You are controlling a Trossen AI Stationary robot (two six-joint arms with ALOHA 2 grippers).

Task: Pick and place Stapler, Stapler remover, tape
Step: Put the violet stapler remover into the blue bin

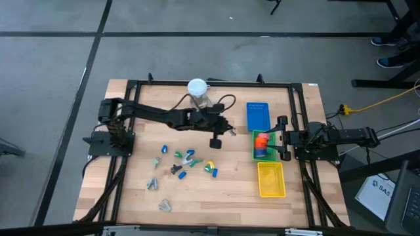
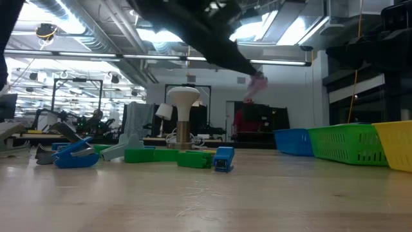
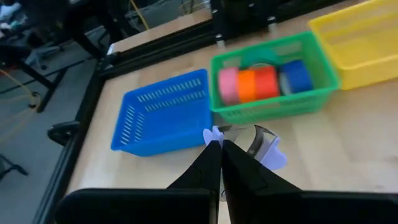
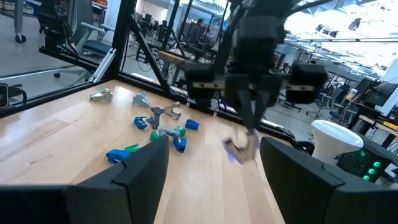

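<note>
Left gripper [image 3: 221,146] clenched on a light, rigid staple remover [image 3: 258,146] pinched at its pale plastic wing, carried above bare table beside blue basket [image 3: 165,115] and green basket [image 3: 311,99].

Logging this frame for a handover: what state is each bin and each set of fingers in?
blue bin: empty
green bin: holds tape rolls
yellow bin: empty
left gripper: fingers shut on a stapler remover
right gripper: fingers open, empty

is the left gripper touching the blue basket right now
Apart. In the low view the left gripper hangs high in the air, clamped on a small pale staple remover, well above the blue basket.
</note>
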